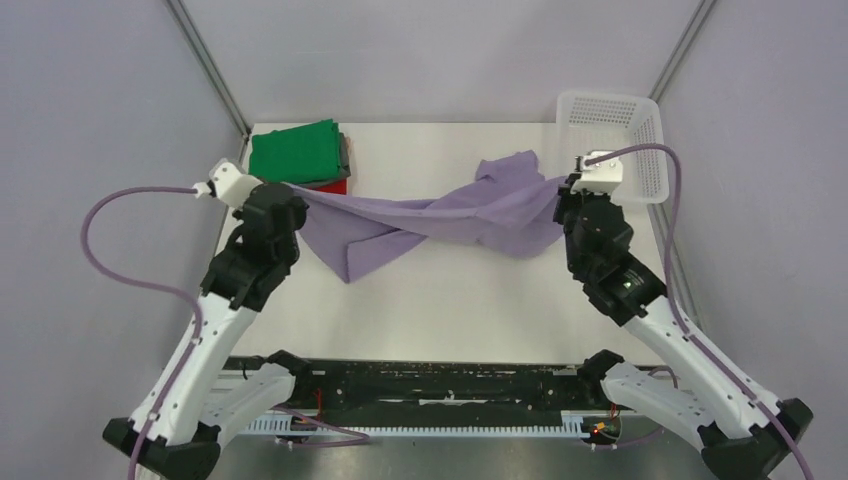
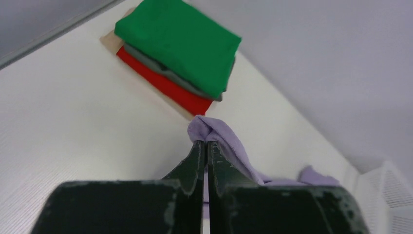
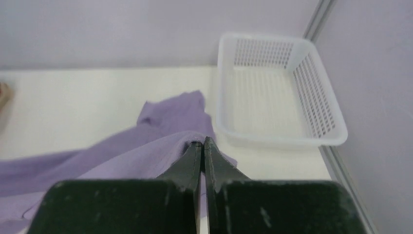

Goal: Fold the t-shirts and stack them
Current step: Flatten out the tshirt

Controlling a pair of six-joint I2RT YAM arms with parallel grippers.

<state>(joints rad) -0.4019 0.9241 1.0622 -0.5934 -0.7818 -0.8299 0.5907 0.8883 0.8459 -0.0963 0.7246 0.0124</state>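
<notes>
Across the middle of the top view, the lavender t-shirt [image 1: 440, 215] is being held up between the two arms. It is sagging and twisted along its length, and a lower fold is trailing onto the counter [image 1: 450, 310] left of centre. Its left end is being pinched by the left end effector [image 2: 205, 146], whose jaws are clenched on a small bunch of cloth. Its right end is being gripped in the same way by the right end effector [image 3: 202, 144], with the jaws pressed together on a fold of the fabric.

At the upper left of the frame, a stack of folded shirts is lying on the counter. The green t-shirt [image 1: 295, 150] is on top, the grey t-shirt [image 2: 165, 70] is under it, the red t-shirt [image 2: 170, 90] is under the grey one and a beige one is at the bottom. At the upper right, the white mesh basket [image 1: 640, 150] is standing just behind the right arm.

The lavender cloth is being judged light, soft and limp: no shape is being kept, and it is draping and twisting wherever it is not supported. Thin pinches like these may be pulled loose if it is stretched hard. Firmer holds are likely to be found at shoulder seams or hem corners, where the cloth is doubled. Which part of the garment is being held at each end cannot be told. The twist will probably need to be taken out before the shirt is laid flat.
</notes>
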